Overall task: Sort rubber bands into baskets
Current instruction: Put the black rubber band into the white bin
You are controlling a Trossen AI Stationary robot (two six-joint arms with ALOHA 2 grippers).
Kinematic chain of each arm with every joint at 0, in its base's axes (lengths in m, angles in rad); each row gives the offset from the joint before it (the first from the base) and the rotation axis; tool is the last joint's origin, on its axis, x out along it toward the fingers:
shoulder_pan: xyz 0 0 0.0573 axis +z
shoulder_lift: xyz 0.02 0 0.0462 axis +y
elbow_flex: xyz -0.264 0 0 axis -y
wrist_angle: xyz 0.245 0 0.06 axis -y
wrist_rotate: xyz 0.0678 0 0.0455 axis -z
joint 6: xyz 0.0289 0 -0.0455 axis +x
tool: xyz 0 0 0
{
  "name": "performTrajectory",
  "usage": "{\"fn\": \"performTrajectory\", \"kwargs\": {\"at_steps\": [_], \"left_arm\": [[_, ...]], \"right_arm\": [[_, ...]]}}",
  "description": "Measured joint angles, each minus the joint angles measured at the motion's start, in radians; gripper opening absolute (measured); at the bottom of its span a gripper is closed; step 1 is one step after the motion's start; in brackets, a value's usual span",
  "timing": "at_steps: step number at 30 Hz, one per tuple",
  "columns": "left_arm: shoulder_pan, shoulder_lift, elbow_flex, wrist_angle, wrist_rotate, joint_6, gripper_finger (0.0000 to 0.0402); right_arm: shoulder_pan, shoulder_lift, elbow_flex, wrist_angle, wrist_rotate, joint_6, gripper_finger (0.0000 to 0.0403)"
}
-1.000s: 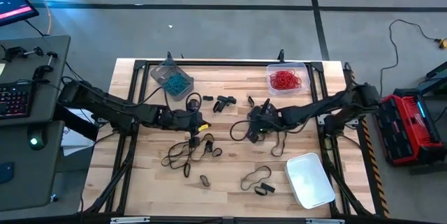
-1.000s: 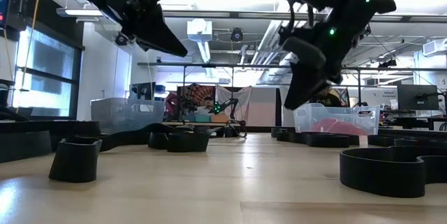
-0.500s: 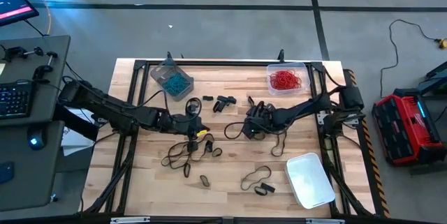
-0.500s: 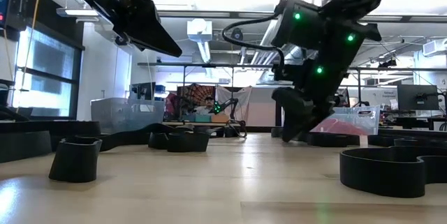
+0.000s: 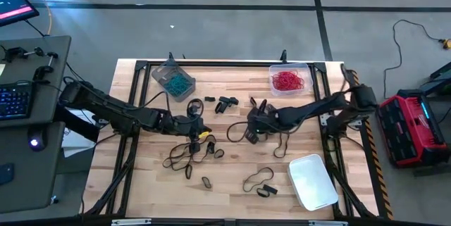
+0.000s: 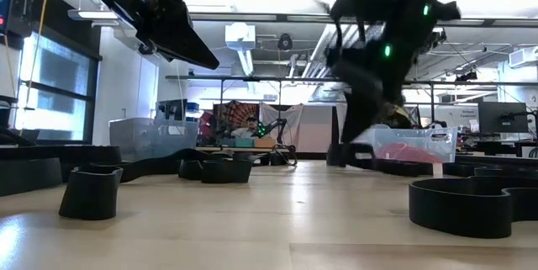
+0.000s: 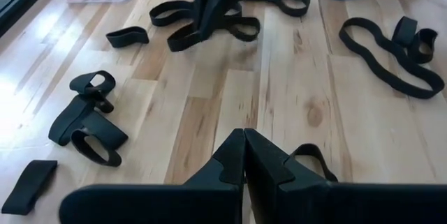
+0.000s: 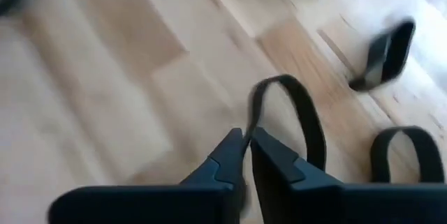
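Observation:
Several black rubber bands (image 5: 184,154) lie scattered on the wooden table (image 5: 232,166). My right gripper (image 5: 251,124) is low over the table's middle, shut on one black band (image 8: 300,109). It also shows in the low view (image 6: 343,156). My left gripper (image 5: 201,127) is shut and empty, well above the table in the low view (image 6: 210,58). A small black loop (image 7: 311,155) lies on the table just beyond its fingers. The grey-tinted basket (image 5: 173,78) holds teal bands, the clear basket (image 5: 289,79) holds red bands, and the whitish basket (image 5: 312,181) stands at the near right. My right gripper pinches the black band between its two fingertips at one end of the loop (image 8: 253,116). The fingers slant down toward the table. The rest of the loop arches out beyond the fingertips. I cannot tell whether it is clear of the table.
More black bands lie near the far middle (image 5: 225,103), at the near middle (image 5: 258,180) and around the left gripper (image 7: 91,116). A long black band (image 7: 391,49) lies toward the whitish basket. A black frame rail (image 5: 225,63) runs along the table's edges.
My right gripper has gone down to the table and a little toward its left edge. Its arm has since swung, and its wrist has risen. My left gripper has kept still.

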Motion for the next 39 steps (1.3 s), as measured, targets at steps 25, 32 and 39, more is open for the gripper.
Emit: {"fn": "performTrajectory", "kwargs": {"at_steps": [25, 32, 39], "left_arm": [[-0.001, 0.171, -0.001, 0.135, 0.064, 0.042, 0.0000], [-0.001, 0.171, -0.001, 0.130, 0.118, 0.051, 0.0000], [-0.001, 0.171, -0.001, 0.127, 0.118, 0.051, 0.0000]], "right_arm": [[0.182, -0.006, 0.163, -0.308, 0.146, 0.273, 0.0133], [0.030, 0.078, 0.125, -0.202, 0.052, 0.153, 0.0220], [-0.092, 0.115, 0.125, -0.199, 0.001, 0.023, 0.0236]]}}
